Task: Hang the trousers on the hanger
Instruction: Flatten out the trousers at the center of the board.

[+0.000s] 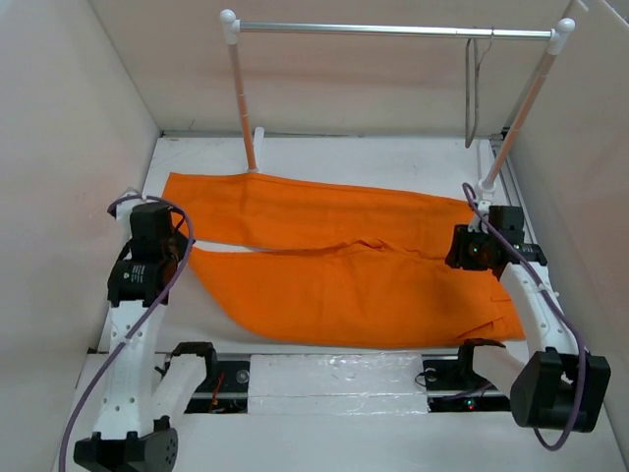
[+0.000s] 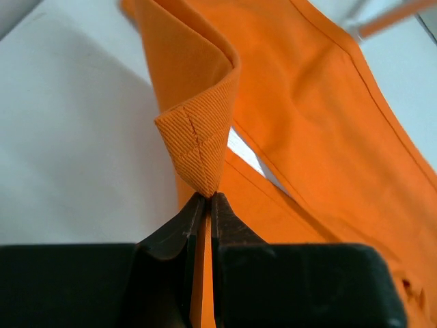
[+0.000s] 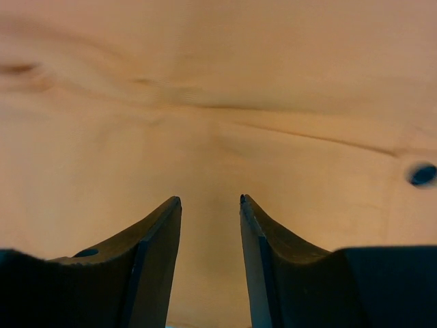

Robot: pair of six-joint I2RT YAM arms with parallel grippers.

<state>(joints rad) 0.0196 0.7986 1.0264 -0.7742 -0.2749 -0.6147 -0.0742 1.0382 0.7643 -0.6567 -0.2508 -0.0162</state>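
The orange trousers [image 1: 344, 256] lie spread flat across the white table, legs to the left, waist to the right. My left gripper [image 1: 162, 236] is shut on the hem of one leg [image 2: 198, 147], which stands folded up from its fingertips [image 2: 208, 196]. My right gripper [image 1: 470, 246] is open, its jaws apart just above the waist end; orange cloth [image 3: 218, 102] fills its view [image 3: 209, 199], with a dark button [image 3: 422, 174] at the right. The thin grey-brown hanger [image 1: 474, 93] hangs from the rail at the far right, edge-on.
A silver rail [image 1: 393, 29] on white and orange posts [image 1: 241, 98] spans the back of the table. Beige walls close in left, right and behind. A black-and-white base strip [image 1: 334, 379] runs along the near edge between the arm bases.
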